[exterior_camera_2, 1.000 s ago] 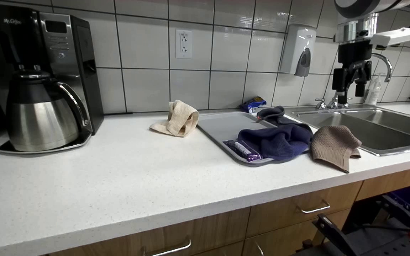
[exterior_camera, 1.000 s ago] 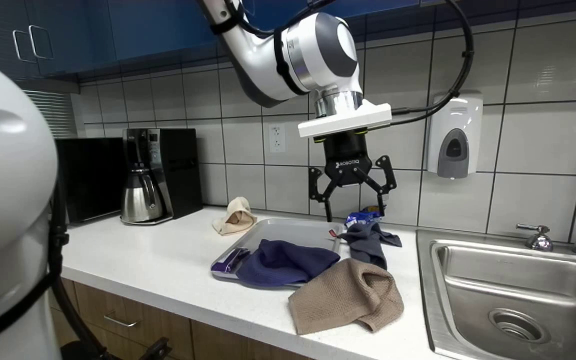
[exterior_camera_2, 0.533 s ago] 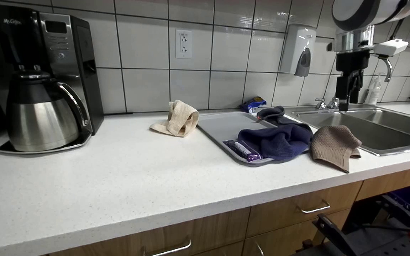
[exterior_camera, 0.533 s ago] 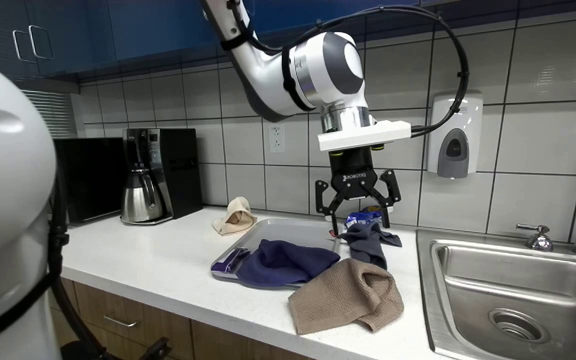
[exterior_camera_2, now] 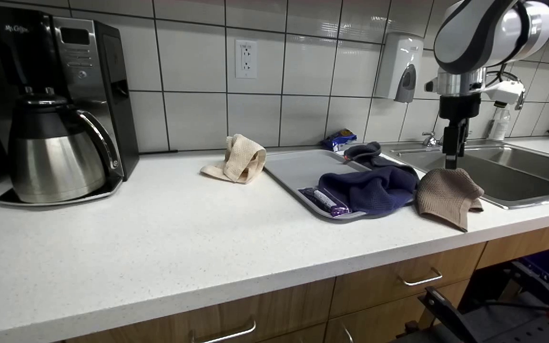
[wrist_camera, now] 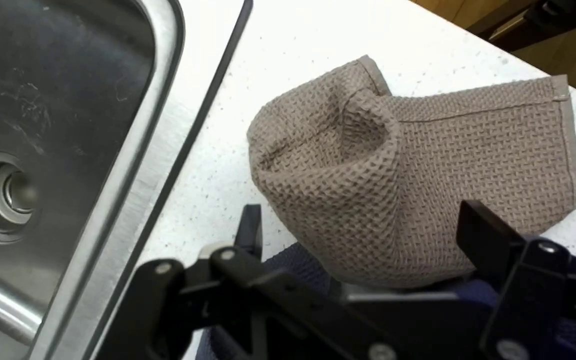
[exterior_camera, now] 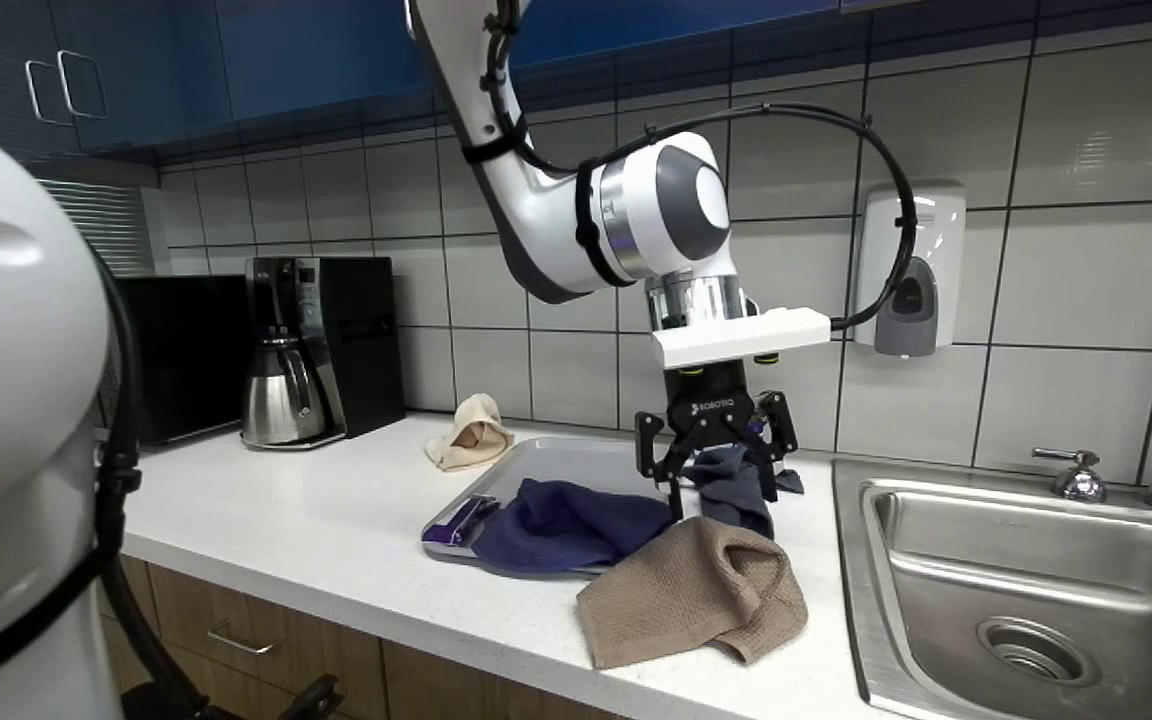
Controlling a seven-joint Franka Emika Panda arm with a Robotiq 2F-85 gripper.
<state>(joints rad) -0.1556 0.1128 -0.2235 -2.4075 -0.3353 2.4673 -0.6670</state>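
Hovering spread wide, gripping nothing: claw (exterior_camera: 723,492), right of centre in an exterior view, seemingly spaced to flank a fold. Brown cloth (wrist_camera: 413,180), centre of the wrist view: nearest, crumpled on the worktop (exterior_camera_2: 160,238), its fold apparently self-supporting. Navy cloth (exterior_camera: 576,525), slumped over the tray (exterior_camera: 576,457); dark grey cloth (exterior_camera: 733,505) beside it: both crowding the claw. Sink (wrist_camera: 167,60), left of the wrist view.

In an exterior view, a pale, dark-grouted tiled wall (exterior_camera: 576,375) spans the back, light glinting off it near two o'clock. Blue cabinets (exterior_camera: 331,65) hang at eleven — slatted blinds (exterior_camera: 101,225) below, toward ten. A white counter (exterior_camera: 306,510) runs beneath — wood drawers (exterior_camera: 306,655) between seven and eight, a steel sink (exterior_camera: 874,600) at four.
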